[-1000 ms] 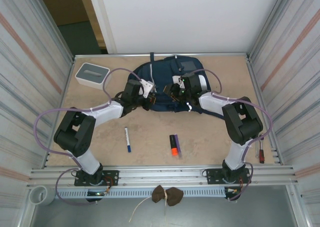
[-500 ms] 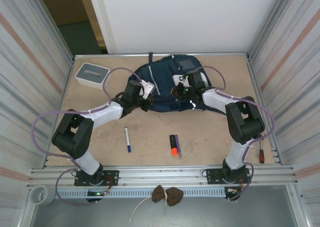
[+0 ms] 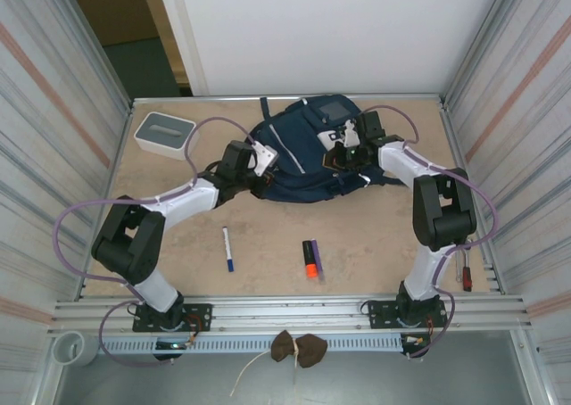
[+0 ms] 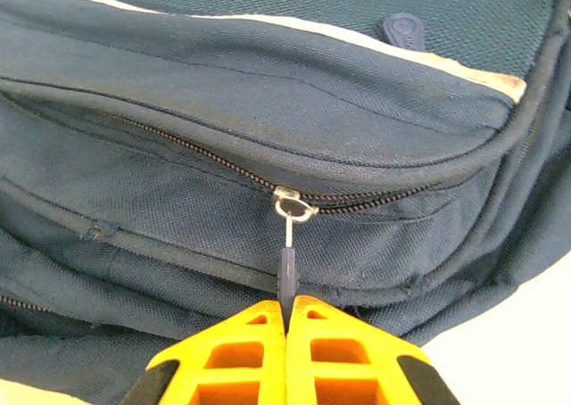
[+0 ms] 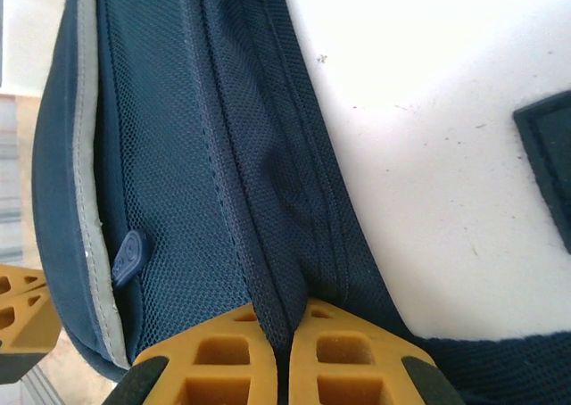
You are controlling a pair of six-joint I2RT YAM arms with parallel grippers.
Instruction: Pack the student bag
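Slipping looms: left end effector pinches only the tip of the zipper pull; right end effector clamps a student bag fold just ahead, which may slide free.

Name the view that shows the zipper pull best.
Left wrist: the zipper pull hangs close-up from its slider, pinched by the shut left gripper. From the top external it is too small to make out; the right wrist sees student bag fabric.

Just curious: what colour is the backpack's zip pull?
The zip pull is dark navy blue, hanging from a silver ring; clearest in the left wrist view.
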